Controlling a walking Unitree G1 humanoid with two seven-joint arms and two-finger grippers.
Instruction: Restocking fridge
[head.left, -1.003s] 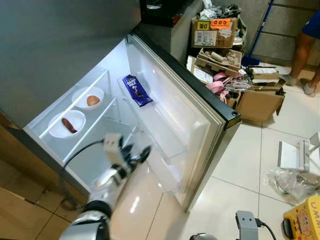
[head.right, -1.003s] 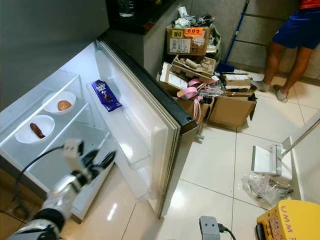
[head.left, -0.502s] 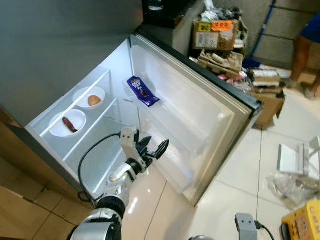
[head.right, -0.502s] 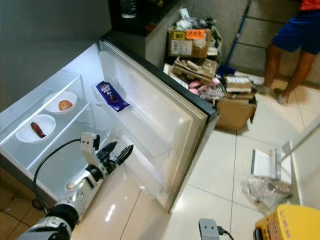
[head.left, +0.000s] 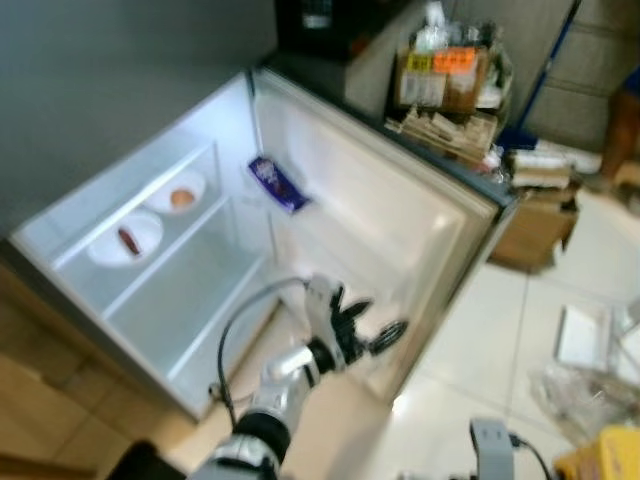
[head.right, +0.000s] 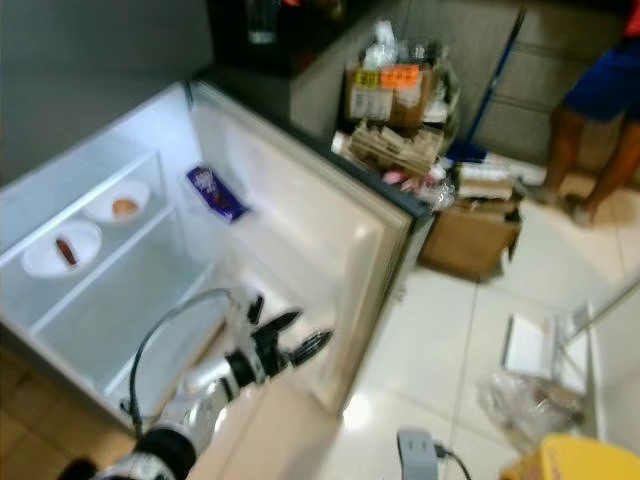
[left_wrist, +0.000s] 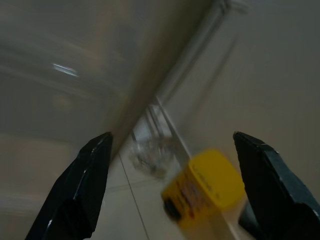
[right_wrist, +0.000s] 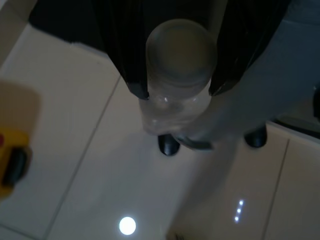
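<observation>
1. Fridge (head.left: 150, 290) stands open, door (head.left: 400, 220) swung wide; a judgement: held open so stock can go in.
2. Left gripper (head.left: 372, 335) sits low, near the door's lower inner edge, fingers spread wide, nothing between them.
3. Right gripper (right_wrist: 175, 80) grips a clear bottle (right_wrist: 177, 75) between its two fingers, carried low over the floor tiles; likely the item to restock.
4. Inside: two white bowls (head.left: 125, 238) with food on the upper shelf, a blue packet (head.left: 275, 183) in the door rack. Lower shelf looks free for the bottle.
</observation>
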